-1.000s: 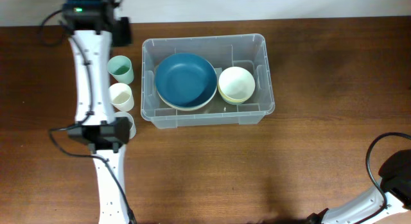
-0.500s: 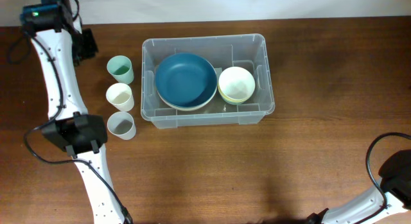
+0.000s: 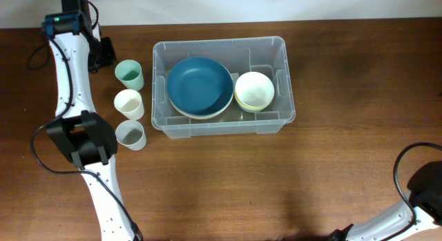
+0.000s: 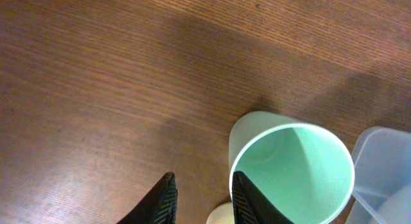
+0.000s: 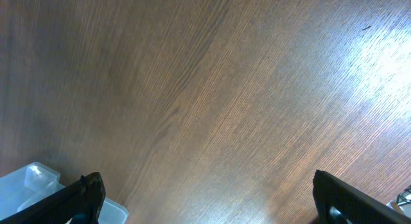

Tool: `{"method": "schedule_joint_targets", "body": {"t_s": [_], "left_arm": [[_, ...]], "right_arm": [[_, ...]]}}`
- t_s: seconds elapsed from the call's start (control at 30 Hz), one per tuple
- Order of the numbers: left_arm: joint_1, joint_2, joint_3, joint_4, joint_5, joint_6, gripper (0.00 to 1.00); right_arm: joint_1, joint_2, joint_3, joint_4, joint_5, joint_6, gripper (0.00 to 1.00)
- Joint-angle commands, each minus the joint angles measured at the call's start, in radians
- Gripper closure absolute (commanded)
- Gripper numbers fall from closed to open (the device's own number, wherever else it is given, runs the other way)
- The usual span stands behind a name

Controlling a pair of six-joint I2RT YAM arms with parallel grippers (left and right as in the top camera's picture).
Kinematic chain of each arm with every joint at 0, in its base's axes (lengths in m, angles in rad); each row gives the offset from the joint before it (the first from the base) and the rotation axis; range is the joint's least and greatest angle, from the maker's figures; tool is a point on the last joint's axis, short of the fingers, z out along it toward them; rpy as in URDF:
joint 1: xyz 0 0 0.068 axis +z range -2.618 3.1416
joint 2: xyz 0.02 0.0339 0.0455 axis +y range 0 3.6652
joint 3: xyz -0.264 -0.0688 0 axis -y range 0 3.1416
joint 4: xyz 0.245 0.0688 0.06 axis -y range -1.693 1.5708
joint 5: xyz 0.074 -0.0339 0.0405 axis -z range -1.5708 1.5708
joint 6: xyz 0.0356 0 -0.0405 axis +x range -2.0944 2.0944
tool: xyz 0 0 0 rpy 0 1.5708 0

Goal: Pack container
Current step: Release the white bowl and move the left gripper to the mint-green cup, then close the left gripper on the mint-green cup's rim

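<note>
The container (image 3: 218, 41) is being packed toward 12 o'clock: blue bowl (image 3: 200, 85) and pale bowls (image 3: 254, 90) inside, three cups (image 3: 129, 103) at its 9 o'clock judged left. Left gripper (image 4: 202, 199) is being held spread, empty, beside the green cup (image 4: 292, 172); right gripper (image 5: 212, 208) is being held wide apart, empty.

Dark brown wood-grain table (image 3: 345, 96); pale wall strip (image 3: 276, 6) along far edge; glare patch near right.

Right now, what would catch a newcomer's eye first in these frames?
The clear container at mid-table stands out first, with a big blue bowl in its left part and a smaller pale yellow bowl in its right. Just left of it, outside, a mint cup, a cream cup and a grey cup stand in a column. The left gripper hovers open beside the mint cup.
</note>
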Motion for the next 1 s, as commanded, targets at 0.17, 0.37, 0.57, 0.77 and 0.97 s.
{"method": "schedule_joint_targets", "body": {"t_s": [0.17, 0.37, 0.57, 0.77, 0.97], "left_arm": [[-0.009, -0.024, -0.071, 0.082, 0.098, 0.001, 0.70], [-0.034, -0.024, -0.109, 0.084, 0.097, 0.002, 0.70], [-0.047, -0.024, -0.192, 0.105, 0.093, 0.001, 0.70], [-0.046, -0.024, -0.255, 0.122, 0.090, 0.001, 0.71], [-0.042, -0.025, -0.261, 0.149, 0.054, 0.001, 0.99]], "right_arm": [[0.002, -0.010, -0.003, -0.002, 0.009, -0.007, 0.01], [0.002, -0.010, -0.003, -0.002, 0.009, -0.007, 0.01], [0.002, -0.010, -0.003, -0.002, 0.009, -0.007, 0.01], [0.002, -0.010, -0.003, -0.002, 0.009, -0.007, 0.01], [0.002, -0.010, -0.003, -0.002, 0.009, -0.007, 0.01]]}}
